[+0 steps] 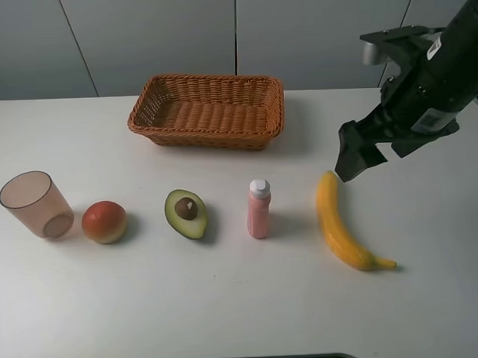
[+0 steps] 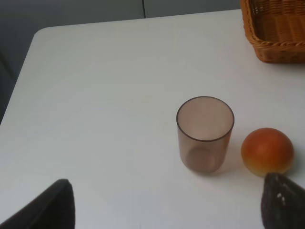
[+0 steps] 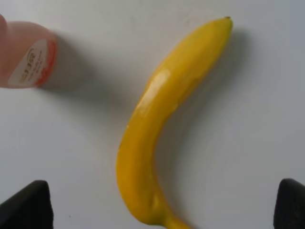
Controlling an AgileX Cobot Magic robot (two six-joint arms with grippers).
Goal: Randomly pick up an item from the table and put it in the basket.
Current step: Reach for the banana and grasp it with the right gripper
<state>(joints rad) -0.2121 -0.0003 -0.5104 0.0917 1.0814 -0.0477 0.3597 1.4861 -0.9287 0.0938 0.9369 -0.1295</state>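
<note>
My right wrist view crops the pink bottle (image 3: 24, 55) beside the banana (image 3: 157, 133), its label (image 3: 31, 62) unreadable. It clips the banana's stem too.

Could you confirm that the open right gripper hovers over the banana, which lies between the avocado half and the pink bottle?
Not quite: the exterior high view shows the banana lying to the right of the pink bottle, not between it and the avocado half. The open right gripper does hover over it.

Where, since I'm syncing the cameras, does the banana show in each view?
Exterior high: banana lower right, just right of the pink bottle.
Left wrist: not in it.
Right wrist: banana across the middle.
Shared landmark: the pink bottle beside it, in both those views.
</note>
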